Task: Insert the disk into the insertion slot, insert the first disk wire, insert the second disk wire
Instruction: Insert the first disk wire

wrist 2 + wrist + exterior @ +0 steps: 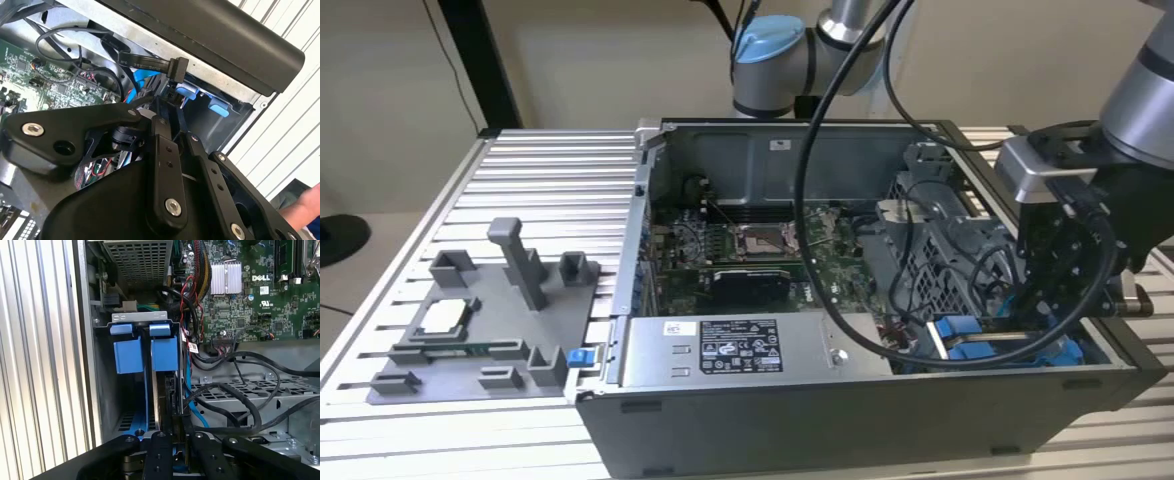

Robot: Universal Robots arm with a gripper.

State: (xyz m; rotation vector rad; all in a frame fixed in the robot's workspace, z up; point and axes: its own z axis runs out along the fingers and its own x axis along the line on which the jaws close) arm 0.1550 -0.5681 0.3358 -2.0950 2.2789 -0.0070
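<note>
Black robot gripper point(174, 407) low inside grey perforated drive-cage slot point(140, 316), blue-framed silver disk point(164, 354) directly ahead, grip impossible to tell

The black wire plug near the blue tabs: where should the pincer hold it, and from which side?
Likely the blocky plug body, pinched across its flat faces, coming from the side opposite its cable: the cable bends, while the body looks rigid.

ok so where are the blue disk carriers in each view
exterior view: blue carriers in the case's front corner, at the exterior view's right.
second wrist view: blue carriers just inside the case's black edge.
first wrist view: blue carriers side by side, between the case wall and the cables.
shared landmark: the green motherboard.
</note>
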